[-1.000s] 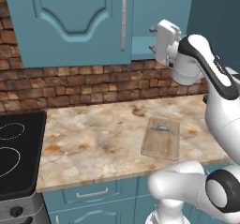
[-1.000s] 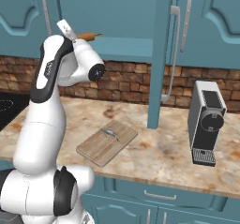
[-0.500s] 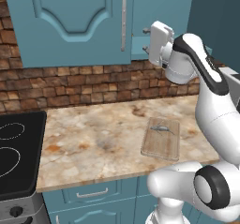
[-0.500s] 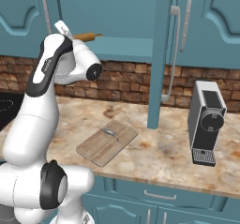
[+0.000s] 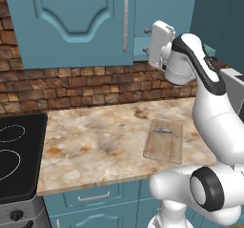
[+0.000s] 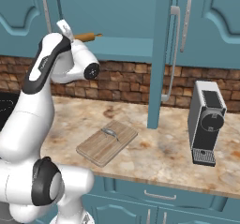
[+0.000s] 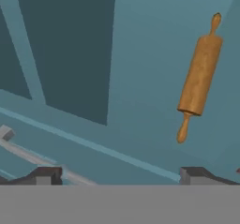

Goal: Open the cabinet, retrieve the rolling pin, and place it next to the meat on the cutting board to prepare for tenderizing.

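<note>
The teal cabinet has its left door shut, while its right door stands swung out, edge-on. On the cabinet's floor inside lies the tan rolling pin, up and to the right of my fingers in the hand view. My gripper is open at the cabinet's opening, short of the pin, with nothing between its fingertips. Down on the counter lies the wooden cutting board with the small grey meat near its far end.
A grey coffee machine stands at the right of the marble counter. A black stove borders the counter's left end. The open door's silver handle hangs over the counter. Brick wall runs behind.
The hand has shifted a little leftward in the left base view, toward the cabinet opening, and the arm's elbow has swung. Rolling pin, board and meat have not moved.
</note>
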Robot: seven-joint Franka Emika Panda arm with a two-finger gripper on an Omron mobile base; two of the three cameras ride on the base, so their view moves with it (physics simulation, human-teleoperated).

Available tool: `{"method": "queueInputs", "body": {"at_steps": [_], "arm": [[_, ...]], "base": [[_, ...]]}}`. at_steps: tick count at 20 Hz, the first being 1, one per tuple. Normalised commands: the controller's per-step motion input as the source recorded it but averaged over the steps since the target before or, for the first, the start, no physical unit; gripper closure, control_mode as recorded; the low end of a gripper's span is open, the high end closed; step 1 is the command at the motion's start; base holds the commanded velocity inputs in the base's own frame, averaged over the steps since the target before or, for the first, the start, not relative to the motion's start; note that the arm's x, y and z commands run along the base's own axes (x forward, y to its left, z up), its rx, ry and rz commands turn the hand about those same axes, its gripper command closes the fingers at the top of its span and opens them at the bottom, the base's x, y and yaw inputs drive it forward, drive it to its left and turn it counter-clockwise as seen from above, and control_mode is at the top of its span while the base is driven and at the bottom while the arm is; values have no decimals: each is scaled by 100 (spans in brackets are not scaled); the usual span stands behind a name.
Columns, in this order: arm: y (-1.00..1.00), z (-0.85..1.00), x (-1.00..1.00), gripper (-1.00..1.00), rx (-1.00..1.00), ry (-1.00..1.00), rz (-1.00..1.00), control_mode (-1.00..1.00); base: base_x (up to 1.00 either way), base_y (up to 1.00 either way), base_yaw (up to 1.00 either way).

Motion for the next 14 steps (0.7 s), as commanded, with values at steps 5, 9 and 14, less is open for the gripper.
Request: {"method": "queueInputs", "body": {"at_steps": [5, 9, 14], "arm": [[0, 0, 39, -100, 8, 15, 2, -100], [0, 0, 39, -100, 4, 10, 7, -100], [5, 0, 22, -100, 0, 4, 11, -100]], "base": [[0, 0, 0], [0, 0, 0], [0, 0, 0]]}}
